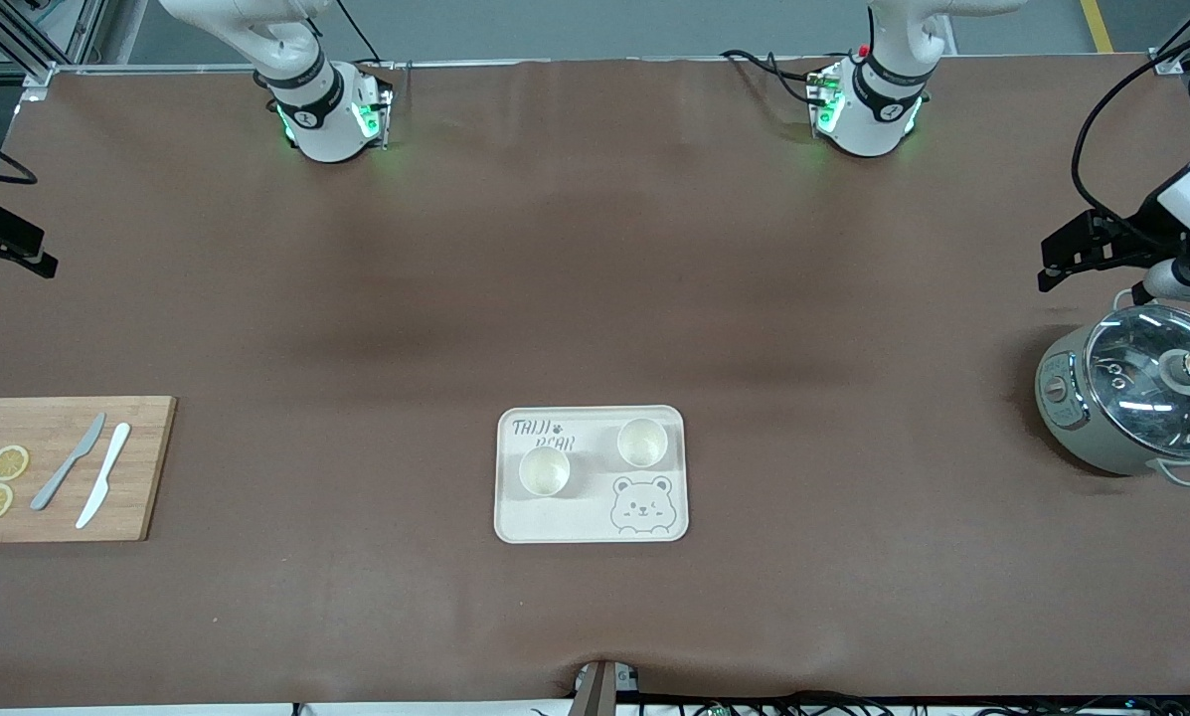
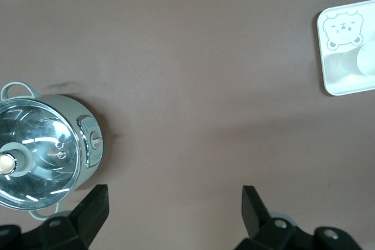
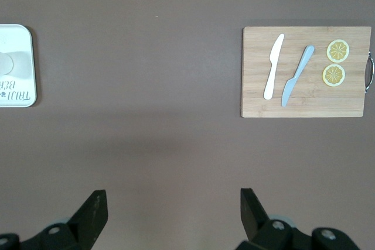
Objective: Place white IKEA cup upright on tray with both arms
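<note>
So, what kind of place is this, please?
Probably a robot lab set up as a mock kitchen: two arm bases bolted to a brown-covered table, with a cutting board, an electric pot and a tray.
</note>
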Tool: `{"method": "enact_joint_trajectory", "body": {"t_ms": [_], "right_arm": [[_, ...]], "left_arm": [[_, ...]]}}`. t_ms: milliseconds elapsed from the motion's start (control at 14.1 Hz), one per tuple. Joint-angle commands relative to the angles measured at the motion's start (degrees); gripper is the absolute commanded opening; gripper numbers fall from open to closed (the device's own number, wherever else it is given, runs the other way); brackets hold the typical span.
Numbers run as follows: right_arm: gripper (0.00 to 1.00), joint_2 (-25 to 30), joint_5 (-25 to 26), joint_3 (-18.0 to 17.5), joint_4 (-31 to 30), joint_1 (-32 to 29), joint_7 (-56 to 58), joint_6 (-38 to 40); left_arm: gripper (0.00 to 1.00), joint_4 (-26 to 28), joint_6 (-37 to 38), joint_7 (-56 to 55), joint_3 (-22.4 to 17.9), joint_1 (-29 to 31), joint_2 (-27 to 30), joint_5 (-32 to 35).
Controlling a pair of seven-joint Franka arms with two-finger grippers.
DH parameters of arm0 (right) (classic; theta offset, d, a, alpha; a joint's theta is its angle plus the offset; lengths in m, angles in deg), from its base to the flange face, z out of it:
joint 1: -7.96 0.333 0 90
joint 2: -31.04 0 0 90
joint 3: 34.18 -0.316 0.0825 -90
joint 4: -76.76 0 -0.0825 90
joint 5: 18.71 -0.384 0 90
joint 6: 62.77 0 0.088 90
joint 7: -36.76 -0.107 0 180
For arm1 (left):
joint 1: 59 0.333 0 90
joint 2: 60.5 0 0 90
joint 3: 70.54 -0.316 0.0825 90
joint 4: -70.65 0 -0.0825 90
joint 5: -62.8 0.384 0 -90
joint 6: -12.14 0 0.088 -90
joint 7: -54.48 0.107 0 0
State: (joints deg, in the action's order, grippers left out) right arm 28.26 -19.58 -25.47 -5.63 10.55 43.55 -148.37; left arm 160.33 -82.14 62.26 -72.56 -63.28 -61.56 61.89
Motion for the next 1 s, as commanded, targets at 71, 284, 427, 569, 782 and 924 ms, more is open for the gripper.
{"method": "enact_joint_trajectory", "body": {"t_ms": [71, 284, 427, 569, 782, 924], "right_arm": [[1.00, 0.1, 1.2, -0.3, 0.5, 0.3, -1.1, 0.1], [1.00, 0.1, 1.2, -0.2, 0.5, 0.2, -1.1, 0.1], [1.00, 0.1, 1.2, -0.2, 0.5, 0.3, -1.1, 0.3], [1.00, 0.1, 1.2, -0.2, 0.5, 0.3, -1.1, 0.4], [1.00, 0.1, 1.2, -0.2, 0.5, 0.3, -1.1, 0.3], [1.00, 0.1, 1.2, -0.2, 0.5, 0.3, -1.0, 0.4]], "left_arm": [[1.00, -1.2, 1.6, 0.8, 0.3, 1.6, 1.2, 0.4], [1.00, -1.1, 2.4, 0.1, 0.3, 1.6, 1.2, 0.3], [1.00, -1.1, 2.4, -1.1, 0.3, 1.6, 1.2, 0.4], [1.00, -1.0, 2.4, -1.3, 0.4, 1.6, 1.0, 0.4], [1.00, -0.8, 2.4, -0.8, 0.5, 1.5, 0.4, 0.3], [1.00, -0.9, 2.4, -1.3, 0.7, 0.7, -0.1, 0.4]]}}
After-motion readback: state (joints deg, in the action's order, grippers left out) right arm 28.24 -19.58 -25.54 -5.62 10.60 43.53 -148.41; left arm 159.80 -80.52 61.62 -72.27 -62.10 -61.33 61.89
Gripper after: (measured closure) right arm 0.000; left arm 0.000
